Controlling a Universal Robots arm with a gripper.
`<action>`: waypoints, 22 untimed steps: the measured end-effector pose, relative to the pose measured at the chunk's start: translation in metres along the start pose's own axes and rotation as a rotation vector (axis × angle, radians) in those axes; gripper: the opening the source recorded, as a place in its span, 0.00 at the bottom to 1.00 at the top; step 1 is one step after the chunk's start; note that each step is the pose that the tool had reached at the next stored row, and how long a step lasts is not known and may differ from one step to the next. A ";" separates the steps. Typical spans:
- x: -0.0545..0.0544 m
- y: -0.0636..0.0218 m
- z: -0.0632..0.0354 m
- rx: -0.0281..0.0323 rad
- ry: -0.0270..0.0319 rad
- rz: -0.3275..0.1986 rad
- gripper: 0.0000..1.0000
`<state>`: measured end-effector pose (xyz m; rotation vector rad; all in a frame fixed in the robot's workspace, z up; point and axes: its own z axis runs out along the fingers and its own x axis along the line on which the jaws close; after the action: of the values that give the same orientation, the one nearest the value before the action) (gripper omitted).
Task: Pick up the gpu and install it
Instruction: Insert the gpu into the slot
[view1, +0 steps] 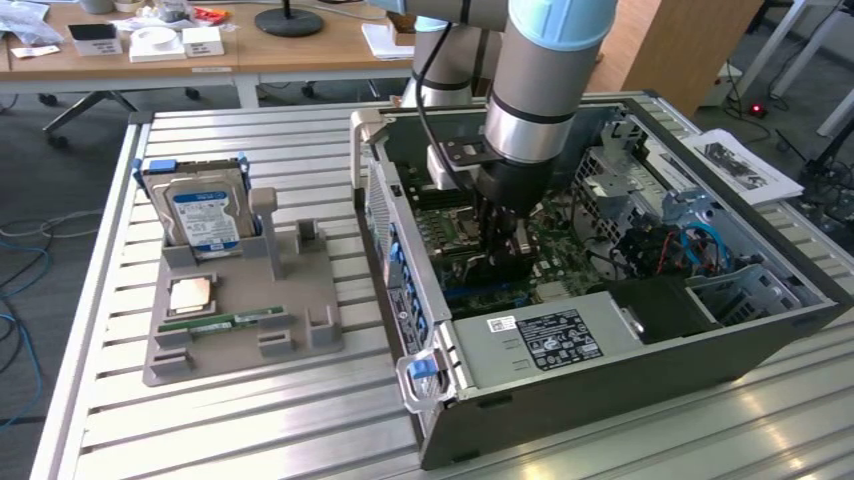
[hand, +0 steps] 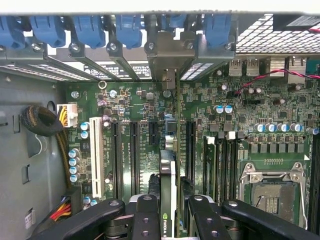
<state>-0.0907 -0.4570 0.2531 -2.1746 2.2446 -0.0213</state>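
Gpu (hand: 170, 200) edge-on in claw (hand: 170, 212), arm upright over motherboard (hand: 280, 130).

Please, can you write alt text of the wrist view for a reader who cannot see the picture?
The gripper holds the gpu on edge between its black fingers, above the green motherboard inside the computer case. The card's metal bracket stands at the row of blue slot clips; an empty processor socket lies to one side.
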 end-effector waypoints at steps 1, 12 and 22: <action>0.000 0.0002 0.0000 0.0004 -0.0001 0.000 0.27; 0.000 0.0020 0.0000 0.0064 -0.0004 0.000 0.27; 0.000 0.0022 0.0010 0.0104 -0.0005 0.000 0.27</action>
<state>-0.0928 -0.4570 0.2521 -2.1692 2.2392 -0.0324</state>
